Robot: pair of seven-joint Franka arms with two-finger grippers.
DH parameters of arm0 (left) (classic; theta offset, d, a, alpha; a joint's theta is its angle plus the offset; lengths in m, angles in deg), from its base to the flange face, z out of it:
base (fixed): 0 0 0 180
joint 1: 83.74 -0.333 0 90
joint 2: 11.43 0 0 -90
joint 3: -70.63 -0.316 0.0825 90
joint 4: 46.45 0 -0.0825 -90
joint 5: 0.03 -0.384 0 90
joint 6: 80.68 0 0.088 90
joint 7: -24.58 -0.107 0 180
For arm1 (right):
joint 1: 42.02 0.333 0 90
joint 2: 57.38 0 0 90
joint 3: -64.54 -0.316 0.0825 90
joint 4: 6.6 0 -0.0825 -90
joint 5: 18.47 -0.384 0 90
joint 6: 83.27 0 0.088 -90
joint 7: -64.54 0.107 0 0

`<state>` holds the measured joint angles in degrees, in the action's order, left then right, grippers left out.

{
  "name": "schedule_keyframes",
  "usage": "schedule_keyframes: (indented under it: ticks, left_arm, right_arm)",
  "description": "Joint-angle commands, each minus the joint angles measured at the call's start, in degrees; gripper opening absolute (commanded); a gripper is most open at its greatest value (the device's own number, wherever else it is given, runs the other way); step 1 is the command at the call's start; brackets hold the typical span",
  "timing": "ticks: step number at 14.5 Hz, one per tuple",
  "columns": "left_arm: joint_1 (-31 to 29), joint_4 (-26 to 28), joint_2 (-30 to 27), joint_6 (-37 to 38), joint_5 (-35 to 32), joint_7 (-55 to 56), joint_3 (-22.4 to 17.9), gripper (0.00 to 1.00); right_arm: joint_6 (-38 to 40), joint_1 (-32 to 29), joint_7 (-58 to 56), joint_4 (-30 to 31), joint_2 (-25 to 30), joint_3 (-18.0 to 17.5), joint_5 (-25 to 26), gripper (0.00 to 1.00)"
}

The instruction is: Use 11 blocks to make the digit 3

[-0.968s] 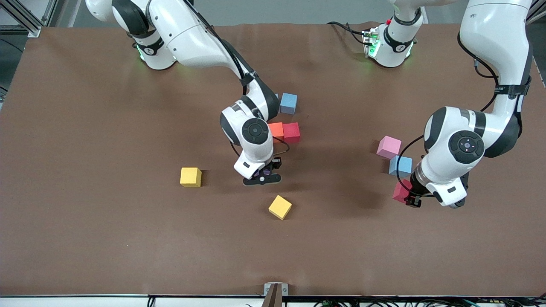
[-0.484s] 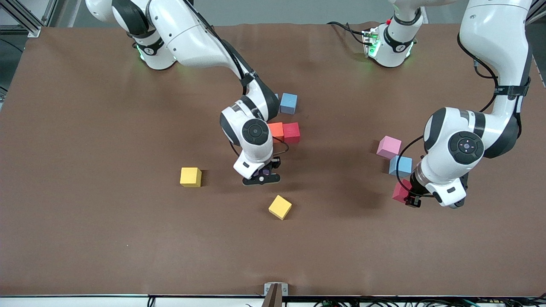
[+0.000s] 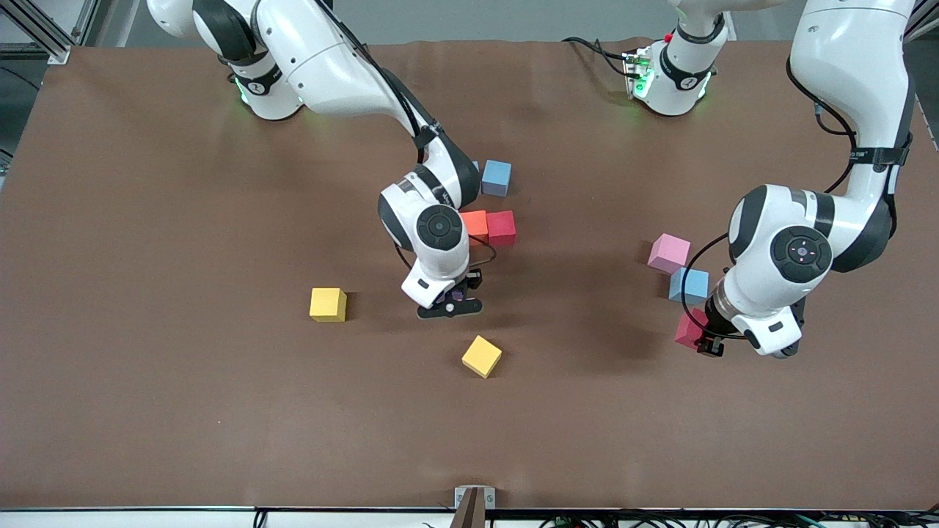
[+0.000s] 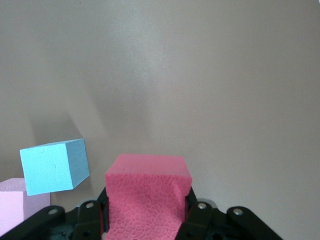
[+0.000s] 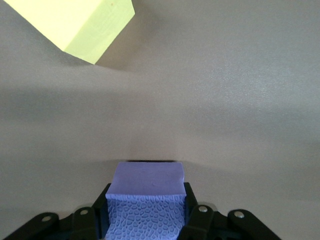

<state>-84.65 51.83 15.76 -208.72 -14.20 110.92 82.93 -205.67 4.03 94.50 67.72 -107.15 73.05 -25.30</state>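
Right arm bent down over mid-table, right gripper (image 3: 456, 300) low, pinching a purple cube (image 5: 146, 202); foam face dimpled, pebbly. Yellow cube (image 3: 328, 304) toward the right arm's end; second yellow cube (image 3: 482, 356) nearer the camera, turned askew. Orange cube (image 3: 476, 222) touching a red cube (image 3: 502, 226); light blue cube (image 3: 497, 177) farther back. Left arm folded at elbow, left gripper (image 3: 706, 341) clamped on a second red cube (image 4: 146, 200), same pebbled foam. Just beside it a second light blue cube (image 3: 689, 285), then a pink cube (image 3: 669, 253). Brown matte table (image 3: 147, 220).
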Motion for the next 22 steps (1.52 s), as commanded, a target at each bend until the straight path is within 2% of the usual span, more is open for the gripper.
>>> schedule_keyframes:
  ticks: [1,22]
  left_arm:
    - [-0.2,-1.1,0.4,0.9,1.1,-1.9,0.2,0.38]
    - [0.2,-2.6,0.6,0.9,1.3,-1.2,0.3,0.38]
  right_arm:
    - [0.4,0.1,-1.0,-0.2,-0.1,0.2,-0.6,0.00]
    - [0.0,1.0,0.9,1.0,-0.1,0.1,-1.3,0.00]
